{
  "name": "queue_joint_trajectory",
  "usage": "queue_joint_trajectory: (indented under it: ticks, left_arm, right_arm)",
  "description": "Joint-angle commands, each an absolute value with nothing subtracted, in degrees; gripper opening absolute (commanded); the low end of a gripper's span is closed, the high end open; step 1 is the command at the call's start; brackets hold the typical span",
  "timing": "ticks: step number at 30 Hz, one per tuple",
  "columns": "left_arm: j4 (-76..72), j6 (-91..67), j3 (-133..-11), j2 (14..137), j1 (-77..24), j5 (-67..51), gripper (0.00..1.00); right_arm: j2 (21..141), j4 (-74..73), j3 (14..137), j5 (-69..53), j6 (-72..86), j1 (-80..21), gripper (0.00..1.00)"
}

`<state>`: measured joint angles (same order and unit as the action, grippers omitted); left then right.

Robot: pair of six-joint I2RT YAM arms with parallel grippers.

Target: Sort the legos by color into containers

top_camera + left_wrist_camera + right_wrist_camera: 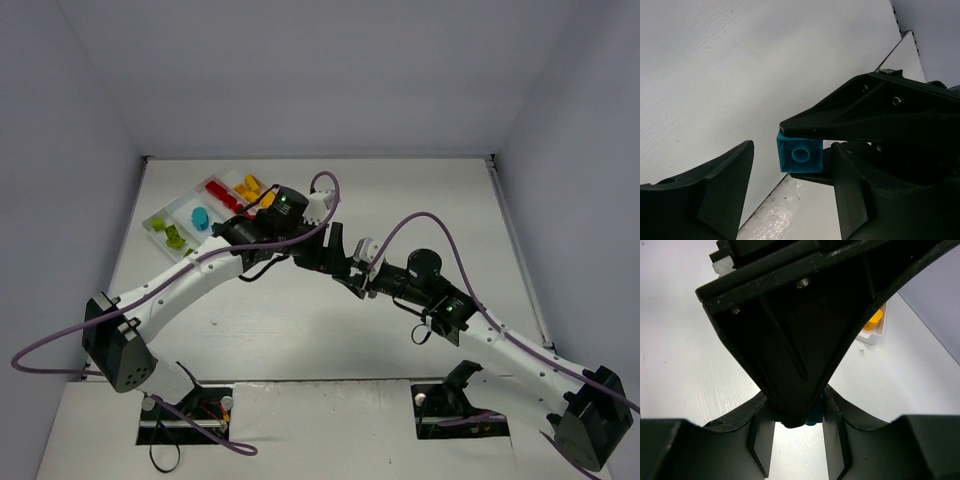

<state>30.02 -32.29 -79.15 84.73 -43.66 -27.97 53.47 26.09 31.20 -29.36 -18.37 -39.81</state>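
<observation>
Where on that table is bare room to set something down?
Bare table: between the right arm and back wall, and in front between the arm bases. Crowded: by the tray, and mid-table where left gripper meets right gripper at a teal brick.

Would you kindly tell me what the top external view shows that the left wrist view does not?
Only the top external view shows the tray holding legos grouped by colour. Only the left wrist view shows the teal brick pinched by the right gripper inside the open left gripper. Both show the white table and both grippers.
</observation>
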Motion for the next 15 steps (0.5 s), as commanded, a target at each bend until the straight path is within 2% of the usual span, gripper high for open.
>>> queue_joint_trajectory:
  ticks: [1, 6, 15]
  left_arm:
    - [29.1, -30.32, -79.98, 82.35, -43.77, -28.12, 0.56]
    - [26.91, -30.76, -80.25, 84.37, -43.94, -31.54, 0.55]
    - [25.22, -31.29, -80.77, 87.1, -44.03, -31.91, 0.17]
  right_arm:
    - [52.03, 32.34, 33.49, -29.0, -19.07, -40.08, 0.17]
    - [52.38, 32.34, 33.75, -29.53, -18.98, -40.08, 0.16]
    - [52.29, 32.25, 33.57, -29.01, -18.81, -40.08, 0.17]
